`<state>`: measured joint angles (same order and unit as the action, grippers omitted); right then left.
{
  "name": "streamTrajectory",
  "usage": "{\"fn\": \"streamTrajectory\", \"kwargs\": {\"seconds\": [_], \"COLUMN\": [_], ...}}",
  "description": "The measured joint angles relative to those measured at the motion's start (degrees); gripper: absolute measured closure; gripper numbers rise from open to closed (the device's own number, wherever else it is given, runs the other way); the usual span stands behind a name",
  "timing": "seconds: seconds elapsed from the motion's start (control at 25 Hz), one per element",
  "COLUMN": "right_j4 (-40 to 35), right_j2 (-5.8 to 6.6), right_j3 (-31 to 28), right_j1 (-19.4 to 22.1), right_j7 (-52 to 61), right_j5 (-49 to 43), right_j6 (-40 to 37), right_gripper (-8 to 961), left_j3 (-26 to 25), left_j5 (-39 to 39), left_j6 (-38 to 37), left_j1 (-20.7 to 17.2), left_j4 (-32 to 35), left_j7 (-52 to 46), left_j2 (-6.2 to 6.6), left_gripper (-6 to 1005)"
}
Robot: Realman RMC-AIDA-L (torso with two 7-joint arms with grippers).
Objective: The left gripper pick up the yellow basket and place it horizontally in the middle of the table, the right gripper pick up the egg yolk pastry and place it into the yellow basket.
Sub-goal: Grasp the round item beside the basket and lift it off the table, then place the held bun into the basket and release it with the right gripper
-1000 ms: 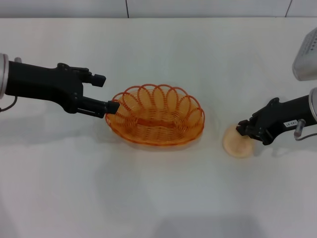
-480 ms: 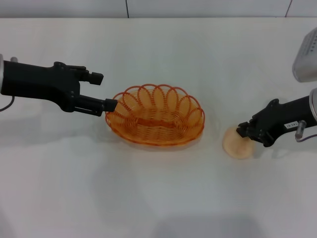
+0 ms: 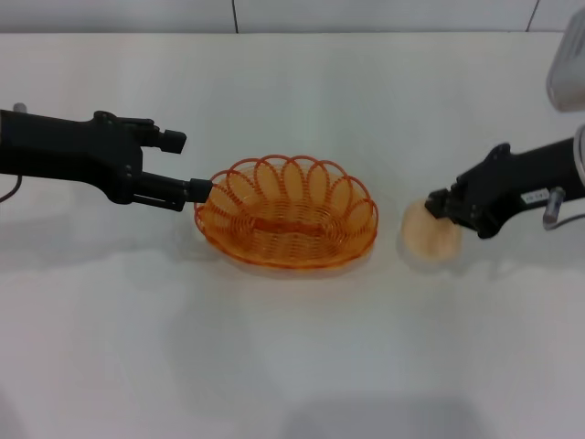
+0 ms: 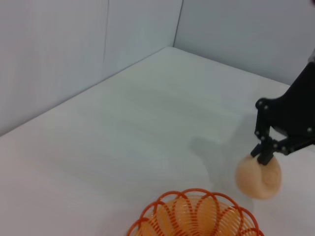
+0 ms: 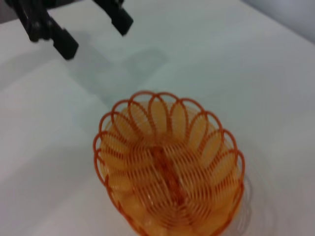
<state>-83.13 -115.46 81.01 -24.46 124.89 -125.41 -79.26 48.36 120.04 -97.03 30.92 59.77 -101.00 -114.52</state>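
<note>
The yellow basket [image 3: 285, 215] lies lengthwise across the middle of the white table [image 3: 292, 366]. My left gripper [image 3: 187, 165] is open and empty just left of the basket's rim; its lower finger [image 3: 199, 189] is close to the rim. My right gripper [image 3: 439, 206] is shut on the egg yolk pastry [image 3: 430, 236] and holds it slightly above the table, right of the basket. The left wrist view shows the basket rim [image 4: 194, 216], the right gripper [image 4: 266, 152] and the pastry [image 4: 258, 176]. The right wrist view shows the basket [image 5: 167, 172] and the open left gripper [image 5: 91, 29] beyond it.
A grey-white wall [image 3: 292, 14] runs along the table's far edge. The silver-white segment of the right arm [image 3: 569, 64] hangs over the far right. Bare tabletop lies in front of the basket and behind it.
The right gripper has lifted the pastry off the table and carried it a little toward the basket. The left gripper has drawn back slightly to the left, away from the basket's rim.
</note>
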Motion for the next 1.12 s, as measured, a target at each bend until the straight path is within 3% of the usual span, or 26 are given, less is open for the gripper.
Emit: {"fn": "streamTrajectory", "kwargs": {"seconds": [0.36, 1.12], "right_j4": [-3.91, 7.63], "right_j2": [-0.29, -0.65], "right_j3": [1.33, 13.01], "right_j1": [-2.02, -11.26], "right_j7": [1.73, 1.76], "right_j5": [1.31, 5.34], "right_j6": [0.09, 14.93], "right_gripper": [928, 931], "left_j3": [-0.18, -0.19], "left_j5": [0.0, -1.6], "left_j6": [-0.6, -1.13], "left_j1": [-0.04, -0.07], "left_j4": [0.0, 0.09], "left_j7": [0.45, 0.98], "left_j2": [0.18, 0.36], "left_gripper": [129, 140]}}
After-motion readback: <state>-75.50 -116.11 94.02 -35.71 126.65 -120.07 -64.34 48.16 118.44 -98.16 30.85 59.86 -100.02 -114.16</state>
